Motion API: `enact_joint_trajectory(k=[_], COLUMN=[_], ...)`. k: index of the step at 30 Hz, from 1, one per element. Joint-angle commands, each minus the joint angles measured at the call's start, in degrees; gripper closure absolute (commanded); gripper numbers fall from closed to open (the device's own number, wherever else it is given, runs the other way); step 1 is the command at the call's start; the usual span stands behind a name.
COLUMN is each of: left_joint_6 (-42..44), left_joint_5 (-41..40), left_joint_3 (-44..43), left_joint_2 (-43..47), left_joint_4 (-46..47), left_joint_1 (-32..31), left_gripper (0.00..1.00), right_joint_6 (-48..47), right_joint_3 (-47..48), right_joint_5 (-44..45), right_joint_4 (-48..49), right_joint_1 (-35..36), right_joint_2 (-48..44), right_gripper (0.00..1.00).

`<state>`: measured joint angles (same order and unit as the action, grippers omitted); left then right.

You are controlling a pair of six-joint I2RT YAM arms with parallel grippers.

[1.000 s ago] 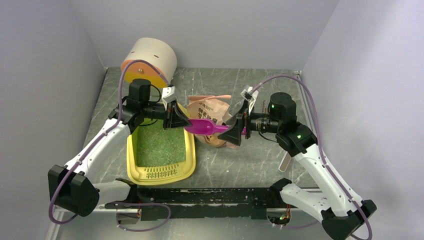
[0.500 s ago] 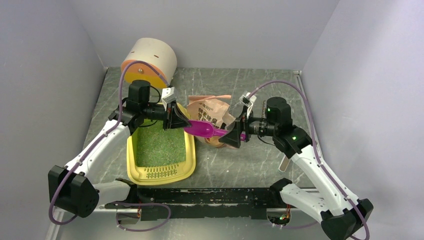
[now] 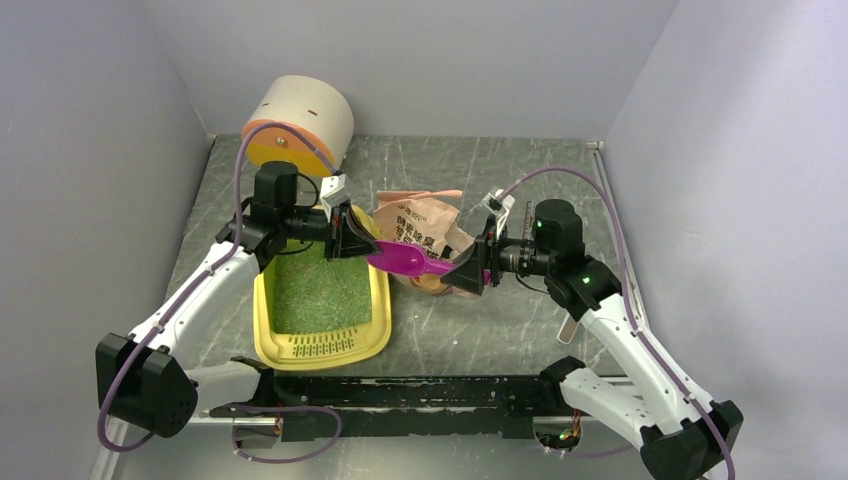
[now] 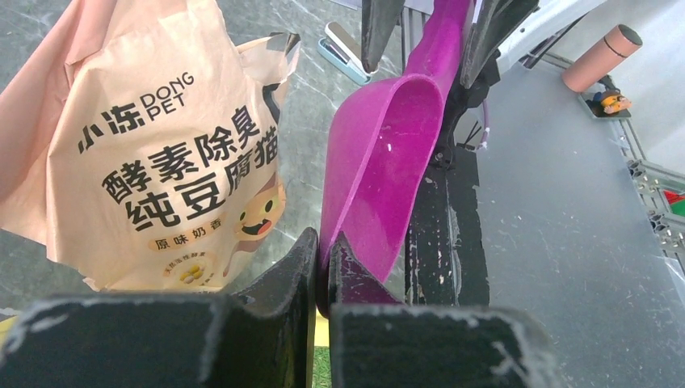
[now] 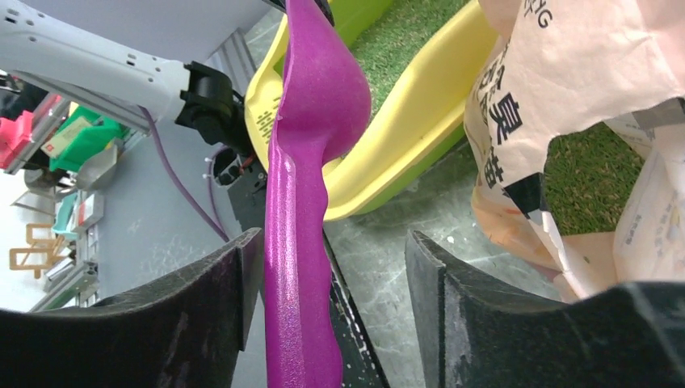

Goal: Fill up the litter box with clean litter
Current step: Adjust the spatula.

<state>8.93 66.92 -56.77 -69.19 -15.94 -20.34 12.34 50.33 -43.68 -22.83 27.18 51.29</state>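
Observation:
The yellow litter box (image 3: 322,347) lies left of centre with clean litter (image 3: 320,293), green granules, covering its floor. Its rim (image 5: 404,137) and litter (image 5: 404,32) also show in the right wrist view. A magenta scoop (image 3: 405,260) hangs level between both arms, above the box's right rim. My left gripper (image 3: 365,243) is shut on the rim of the scoop bowl (image 4: 388,162), its fingertips (image 4: 323,259) pinching the plastic. My right gripper (image 3: 465,275) is open around the scoop handle (image 5: 295,307). The handle rests against one finger, with a wide gap to the other, seen from my right gripper (image 5: 331,299).
A pink-beige printed bag (image 3: 425,220) stands just behind the scoop, close to both grippers; green granules (image 5: 598,174) show in its opening. A white cylinder with an orange end (image 3: 300,125) sits at the back left. Grey walls enclose the table.
My right arm has moved down at the scoop handle and its jaws have narrowed around it. The left gripper and scoop have stayed put.

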Motion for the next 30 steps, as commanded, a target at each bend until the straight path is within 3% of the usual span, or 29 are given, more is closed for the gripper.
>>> enact_joint_trajectory(k=[1,5,14,17,20,23,30], left_joint_6=[-0.6,-1.2,0.5,2.3,4.3,7.0,15.6], left_joint_5=[1.6,1.3,2.0,2.1,2.1,3.2,6.6], left_joint_3=[0.6,1.3,1.2,0.4,-0.6,-1.4,-5.1], left_joint_2=[1.6,1.8,1.8,1.5,1.3,0.7,-3.0], left_joint_4=[3.0,3.9,2.0,-0.4,-3.3,-6.3,-17.1], left_joint_1=[0.3,0.3,0.3,0.3,0.3,0.3,0.2], left_gripper=[0.95,0.95,0.93,0.86,0.64,0.53,0.48], right_joint_6=[5.6,9.9,9.6,9.9,9.1,6.7,0.7], right_joint_3=[-1.5,-3.3,-2.1,-2.1,-1.4,-0.4,2.8], right_joint_5=[-6.4,-10.5,-12.1,-13.2,-14.3,-16.1,-16.1], right_joint_4=[9.7,15.3,14.1,15.3,14.9,12.7,5.9], right_joint_1=[-0.5,-0.5,-0.7,-0.7,-0.7,-0.7,-0.7], right_joint_2=[-0.6,-1.6,-0.4,-0.2,0.2,1.1,3.5], right_gripper=[0.37,0.57,0.93,0.99,1.0,1.0,1.0])
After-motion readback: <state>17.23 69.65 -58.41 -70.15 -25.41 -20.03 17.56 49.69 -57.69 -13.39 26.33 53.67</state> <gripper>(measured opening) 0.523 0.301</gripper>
